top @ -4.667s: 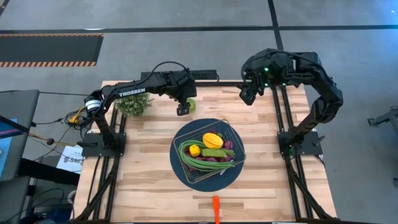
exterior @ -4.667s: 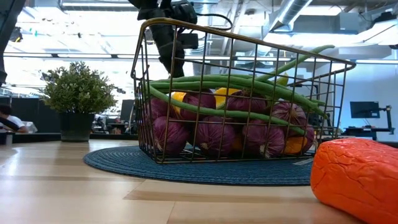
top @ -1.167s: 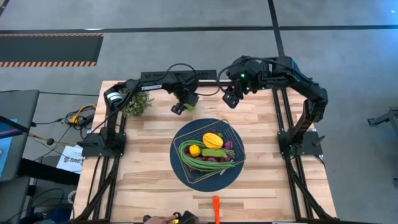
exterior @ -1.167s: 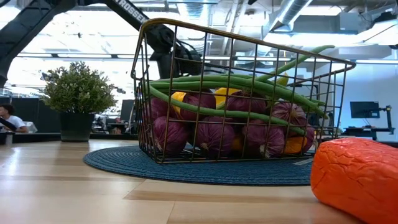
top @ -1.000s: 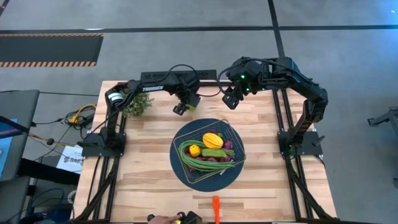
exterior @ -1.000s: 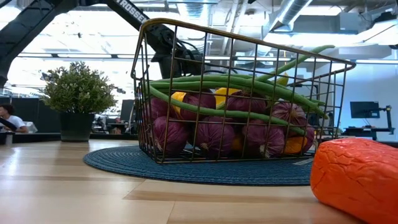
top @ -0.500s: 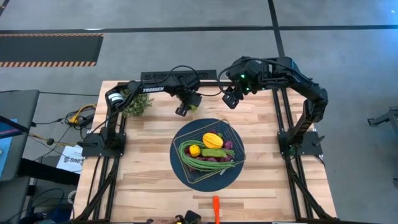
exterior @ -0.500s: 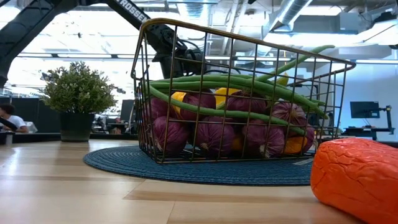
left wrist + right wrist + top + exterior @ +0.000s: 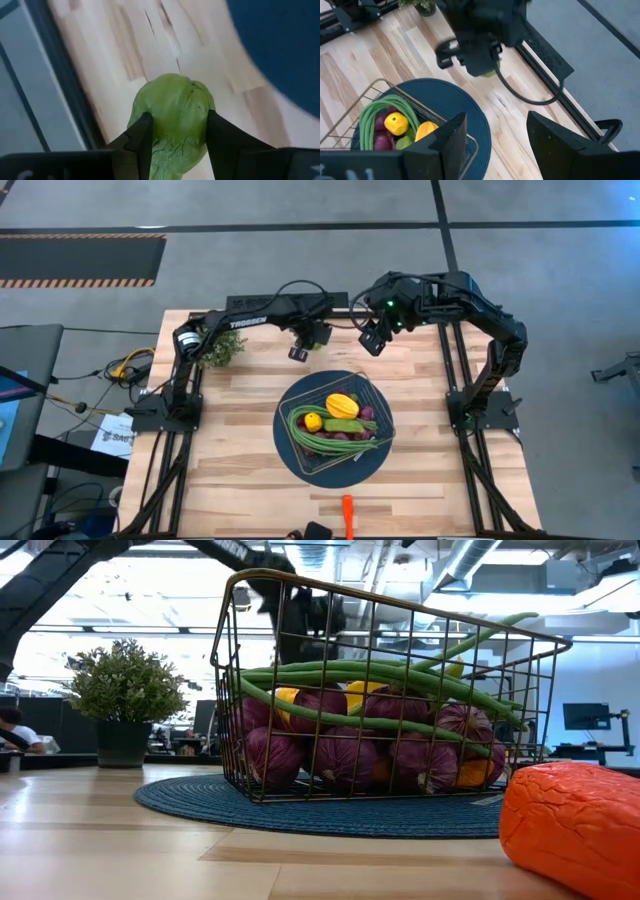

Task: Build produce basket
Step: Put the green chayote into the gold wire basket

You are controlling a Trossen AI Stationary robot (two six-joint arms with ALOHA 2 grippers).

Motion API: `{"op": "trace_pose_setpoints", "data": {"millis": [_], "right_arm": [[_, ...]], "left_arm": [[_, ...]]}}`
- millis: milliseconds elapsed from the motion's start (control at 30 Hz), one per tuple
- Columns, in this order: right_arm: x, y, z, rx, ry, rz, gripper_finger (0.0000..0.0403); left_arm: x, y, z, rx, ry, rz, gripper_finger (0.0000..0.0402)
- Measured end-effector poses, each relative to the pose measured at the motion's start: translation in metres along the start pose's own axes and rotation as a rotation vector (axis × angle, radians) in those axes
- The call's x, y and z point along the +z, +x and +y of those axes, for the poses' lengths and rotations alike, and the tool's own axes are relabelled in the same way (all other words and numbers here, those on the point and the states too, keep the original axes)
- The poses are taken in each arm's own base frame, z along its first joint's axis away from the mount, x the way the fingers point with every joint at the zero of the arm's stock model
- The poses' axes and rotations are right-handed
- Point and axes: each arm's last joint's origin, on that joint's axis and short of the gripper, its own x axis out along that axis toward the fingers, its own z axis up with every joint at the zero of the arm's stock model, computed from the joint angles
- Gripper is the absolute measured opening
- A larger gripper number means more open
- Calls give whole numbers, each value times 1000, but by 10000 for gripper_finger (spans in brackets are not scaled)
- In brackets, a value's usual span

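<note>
My left gripper [image 9: 299,347] hangs over the table's far part, just beyond the dark blue mat, shut on a green toy pepper [image 9: 172,112]. The pepper also shows under that gripper in the right wrist view [image 9: 488,73]. The wire basket [image 9: 336,420] stands on the mat, holding long green beans [image 9: 360,675], purple onions [image 9: 345,755] and yellow pieces [image 9: 342,404]. An orange carrot [image 9: 347,515] lies on the table by the near edge. My right gripper [image 9: 495,145] is open, hovering above the far right part of the table. My left gripper pinches the green pepper between its two fingers [image 9: 141,136], one on each side of its bumpy body [image 9: 160,120]. The fingers come from above, pointing down. The pepper is lifted clear of the wooden table.
A bushy potted plant [image 9: 222,348] stands at the far left. The round blue mat [image 9: 290,445] fills the table's middle. The carrot [image 9: 575,830] sits large at the low camera. Bare wood lies left and right of the mat.
My left gripper has moved down to the green pepper at the table's far side. It has closed on the pepper. My right arm has moved a little down and sideways.
</note>
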Motion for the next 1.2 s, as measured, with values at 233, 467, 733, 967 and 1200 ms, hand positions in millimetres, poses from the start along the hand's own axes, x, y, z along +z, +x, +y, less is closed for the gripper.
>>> {"op": "trace_pose_setpoints", "data": {"millis": [233,467,733,967,1200], "right_arm": [[-2,-1,-2,-11,-17,23,225],[-2,-11,-20,-36,-15,-7,225],[-10,-49,-57,-75,35,-103,225],[-25,-84,-84,-109,112,-191,225],[-31,-96,-84,-91,109,-219,225]], "left_arm": [[18,-57,14,22,-121,-54,117],[33,-110,7,-81,-172,-176,117],[62,-146,-27,-108,-86,-224,117],[92,-165,-66,-176,-87,-302,117],[122,-165,-100,-221,-171,-376,117]]}}
